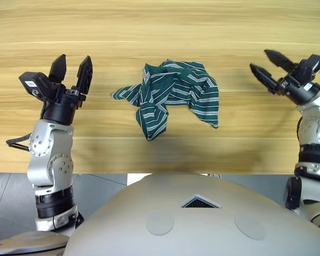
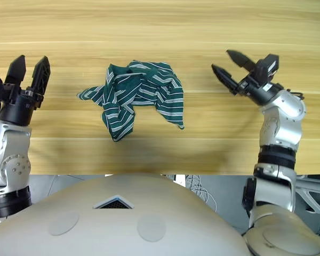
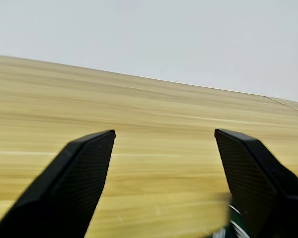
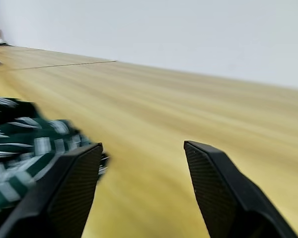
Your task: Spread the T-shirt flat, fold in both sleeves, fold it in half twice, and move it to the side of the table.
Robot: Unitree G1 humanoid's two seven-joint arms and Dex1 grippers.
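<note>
Left eye view: we see the crumpled T-shirt (image 1: 173, 96) lying between our left claw (image 1: 73, 58) and right claw (image 1: 259, 59). Both are wide, empty and about equally near.

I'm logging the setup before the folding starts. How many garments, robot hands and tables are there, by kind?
T-shirt, green with white stripes, crumpled: 1
Robot hands, the left hand and the right hand, both open: 2
Wooden table: 1
Total: 4
</note>
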